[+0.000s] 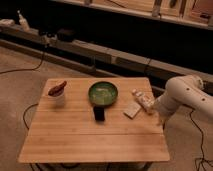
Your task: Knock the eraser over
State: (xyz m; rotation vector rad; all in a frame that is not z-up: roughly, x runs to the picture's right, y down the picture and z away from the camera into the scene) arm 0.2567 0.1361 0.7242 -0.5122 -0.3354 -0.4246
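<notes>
The eraser (pixel 99 114) is a small black block standing upright on the wooden table (pixel 90 140), just in front of the green bowl (pixel 103 93). My white arm (pixel 182 94) reaches in from the right. The gripper (pixel 161 119) hangs at the table's right edge, well to the right of the eraser and apart from it, with a pale flat block (pixel 132 110) and a white oblong item (pixel 142 99) lying between them.
A white cup (pixel 57 95) with a red thing in it stands at the table's left back. A long low shelf with cables (pixel 100 50) runs behind the table. Carpet floor lies all around.
</notes>
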